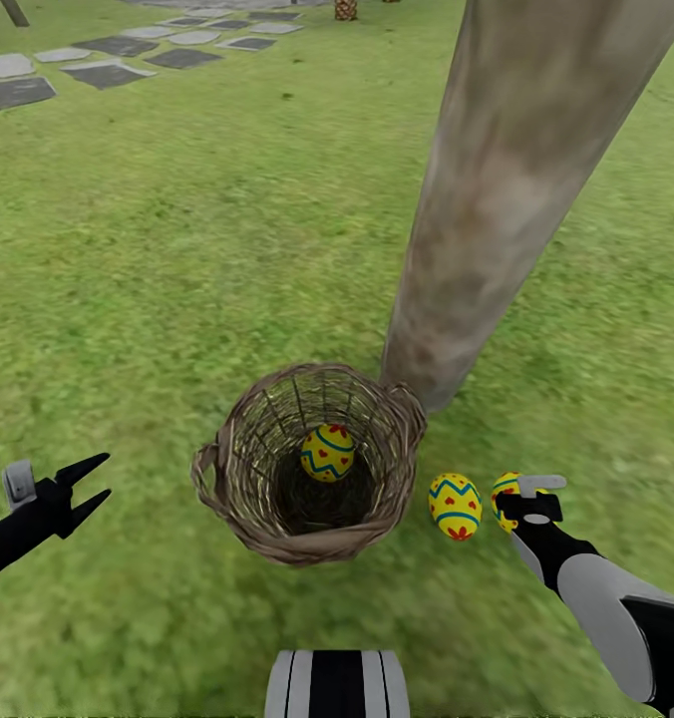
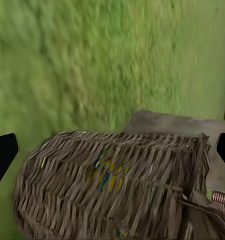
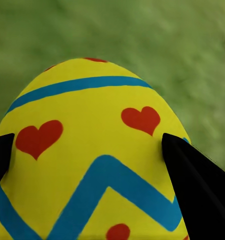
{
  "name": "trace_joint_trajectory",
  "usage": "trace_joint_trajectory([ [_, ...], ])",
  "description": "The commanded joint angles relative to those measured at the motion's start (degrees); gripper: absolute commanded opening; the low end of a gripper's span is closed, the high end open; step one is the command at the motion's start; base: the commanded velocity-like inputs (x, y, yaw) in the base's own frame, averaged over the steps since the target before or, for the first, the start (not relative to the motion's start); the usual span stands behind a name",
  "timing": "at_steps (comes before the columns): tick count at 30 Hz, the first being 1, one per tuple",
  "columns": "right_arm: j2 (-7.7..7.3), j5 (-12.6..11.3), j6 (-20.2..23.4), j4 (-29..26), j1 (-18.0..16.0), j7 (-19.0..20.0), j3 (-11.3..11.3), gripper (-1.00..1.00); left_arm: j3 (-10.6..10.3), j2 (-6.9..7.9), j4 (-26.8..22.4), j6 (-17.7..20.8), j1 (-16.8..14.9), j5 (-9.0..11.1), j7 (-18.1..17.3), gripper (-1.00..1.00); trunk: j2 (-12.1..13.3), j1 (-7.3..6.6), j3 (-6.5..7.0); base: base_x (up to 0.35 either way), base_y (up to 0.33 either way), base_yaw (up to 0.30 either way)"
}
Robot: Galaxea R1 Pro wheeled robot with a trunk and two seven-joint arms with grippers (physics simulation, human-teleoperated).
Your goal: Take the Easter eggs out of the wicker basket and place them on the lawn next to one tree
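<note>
Right hand (image 1: 517,496) low at the lawn (image 1: 177,249), fingers clamping 1 Easter egg (image 3: 92,155); left hand (image 1: 90,484) spread, empty.

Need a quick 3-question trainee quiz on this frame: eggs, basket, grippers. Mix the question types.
1. True or false: the wicker basket is empty.
2. How many Easter eggs are outside the basket? A) one B) two C) three
3. Fill in: the right gripper is closed on an ____.

Key
1. False: one egg lies inside it.
2. B: one egg lies on the lawn at, near the tree; another sits between the right fingers.
3. Egg. The left gripper is open, beside the basket.
</note>
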Motion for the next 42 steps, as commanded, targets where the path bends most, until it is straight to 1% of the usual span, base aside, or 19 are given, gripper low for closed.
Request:
trace_joint_trajectory([
  [1, 0.01, 0.54, -0.24, 0.09, -0.04, -0.08, -0.47, -1.00, 0.10, -0.01, 0.02, 0.27, -0.05, -0.40, -0.46, 1.00, -0.03, 0.01, -0.26, 0.000, 0.000, 0.000],
  [18, 0.11, 0.98, 0.03, -0.06, -0.04, 0.02, -0.47, -1.00, 0.14, 0.08, -0.06, 0.27, -0.05, -0.36, -0.46, 1.00, -0.26, 0.45, -4.03, 0.000, 0.000, 0.000],
  [21, 0.07, 0.97, 0.03, -0.09, -0.04, 0.02, -0.47, -1.00, 0.26, 0.08, -0.06, 0.27, -0.05, -0.39, -0.47, 1.00, -0.26, 0.45, -4.03, 0.000, 0.000, 0.000],
  [22, 0.07, 0.96, 0.03, -0.09, -0.04, 0.08, -0.47, 1.00, 0.45, 0.08, -0.06, 0.27, -0.05, -0.39, -0.47, 1.00, -0.26, 0.45, -4.03, 0.000, 0.000, 0.000],
  [24, 0.07, 0.95, 0.03, -0.09, -0.04, 0.34, -0.46, 1.00, 0.71, 0.01, -0.06, 0.27, -0.05, -0.40, -0.47, 1.00, -0.26, 0.45, -4.03, 0.000, 0.000, 0.000],
  [30, 0.07, 0.95, -0.05, -0.11, -0.04, 0.46, -0.47, 1.00, 0.84, 0.08, -0.06, 0.27, -0.05, -0.40, -0.47, 1.00, -0.18, 0.30, -2.70, 0.000, 0.000, 0.000],
  [33, 0.07, 0.82, 0.02, -2.05, -0.04, 0.54, -0.47, 1.00, 0.84, 0.08, -0.06, 0.27, -0.05, -0.40, -0.46, 1.00, -0.14, 0.22, -2.03, 0.000, 0.000, 0.000],
  [37, -0.08, 0.64, 0.03, -2.69, -0.04, 0.44, -0.48, 1.00, 0.81, 0.08, -0.06, 0.27, -0.05, -0.40, -0.46, 1.00, -0.08, 0.12, -1.15, 0.000, 0.000, 0.000],
  [40, -0.03, 0.65, 0.11, -5.03, -0.04, 0.30, -0.54, 1.00, 0.84, 0.08, -0.06, 0.27, -0.05, -0.40, -0.45, 1.00, -0.04, 0.04, -0.48, 0.000, 0.000, 0.000],
  [41, -0.04, 0.74, 0.85, -5.33, -0.04, 0.29, -0.40, 1.00, 0.81, 0.08, -0.06, 0.27, -0.05, -0.40, -0.42, 1.00, -0.03, 0.01, -0.26, 0.000, 0.000, 0.000],
  [42, -0.03, 1.01, 3.25, -5.50, -0.04, 0.24, -0.25, 1.00, 0.78, 0.08, -0.06, 0.27, -0.05, -0.48, -0.39, 1.00, -0.01, -0.01, -0.04, 0.000, 0.000, 0.000],
])
